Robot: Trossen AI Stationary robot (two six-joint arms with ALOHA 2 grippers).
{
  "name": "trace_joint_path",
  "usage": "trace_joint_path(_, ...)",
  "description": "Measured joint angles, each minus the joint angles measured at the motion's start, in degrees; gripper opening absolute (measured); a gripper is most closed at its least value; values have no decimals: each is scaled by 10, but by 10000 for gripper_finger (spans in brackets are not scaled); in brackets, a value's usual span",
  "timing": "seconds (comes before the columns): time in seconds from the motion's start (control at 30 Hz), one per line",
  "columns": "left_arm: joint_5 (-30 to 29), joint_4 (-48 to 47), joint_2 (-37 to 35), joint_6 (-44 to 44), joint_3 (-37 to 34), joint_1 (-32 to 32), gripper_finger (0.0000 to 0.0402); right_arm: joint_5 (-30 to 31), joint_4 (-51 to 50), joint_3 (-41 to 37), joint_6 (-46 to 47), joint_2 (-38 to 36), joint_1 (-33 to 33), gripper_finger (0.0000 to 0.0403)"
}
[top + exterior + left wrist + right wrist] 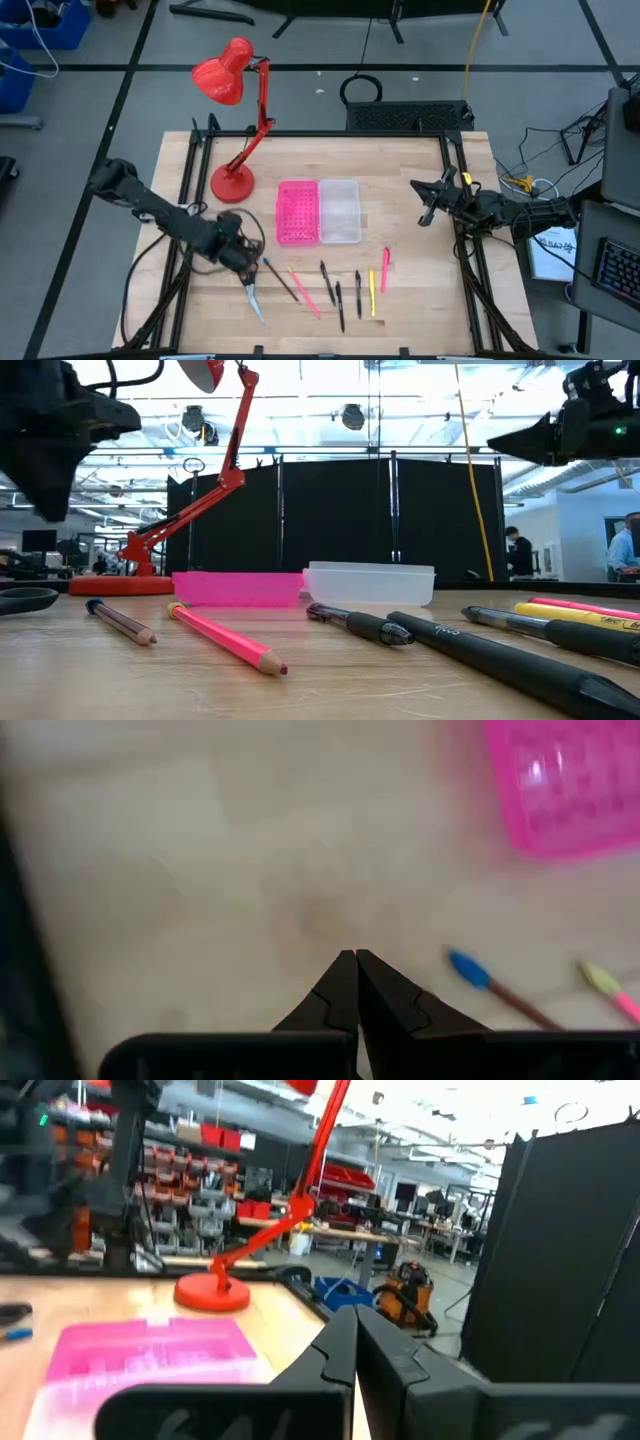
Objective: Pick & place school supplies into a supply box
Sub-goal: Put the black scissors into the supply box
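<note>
The clear supply box [340,211] [370,582] sits flat on the table beside the pink perforated tray [297,212]. Near the front edge lie the scissors [253,296], a blue-tipped pencil [280,278] [490,984], a pink pencil [303,290], black pens [340,300], a yellow pen [372,293] and a pink pen [385,268]. My left gripper [243,262] [355,956] hovers shut above bare wood, just beyond the scissors' black handle [25,598]. My right gripper [426,206] [355,1312] is shut and raised at the table's right, facing the trays.
A red desk lamp [232,180] stands on the far left part of the table, behind the pink tray. Black frame rails [455,200] run along the table's left and right sides. Bare wood lies between the trays and the row of pens.
</note>
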Motion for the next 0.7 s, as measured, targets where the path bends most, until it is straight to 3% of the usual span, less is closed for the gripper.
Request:
trace_joint_path(0.23,2,69,59,-11,0,-67,10,-102,49,0,-29,0,0,0)
trace_joint_path(0.4,-3,74,61,6,0,-78,10,-104,75,7,-7,0,0,0)
trace_joint_path(0.53,1,72,61,158,0,-73,10,-104,75,7,-29,2,0,0)
trace_joint_path(0.7,110,73,61,456,19,-44,10,-102,101,7,-45,2,0,0)
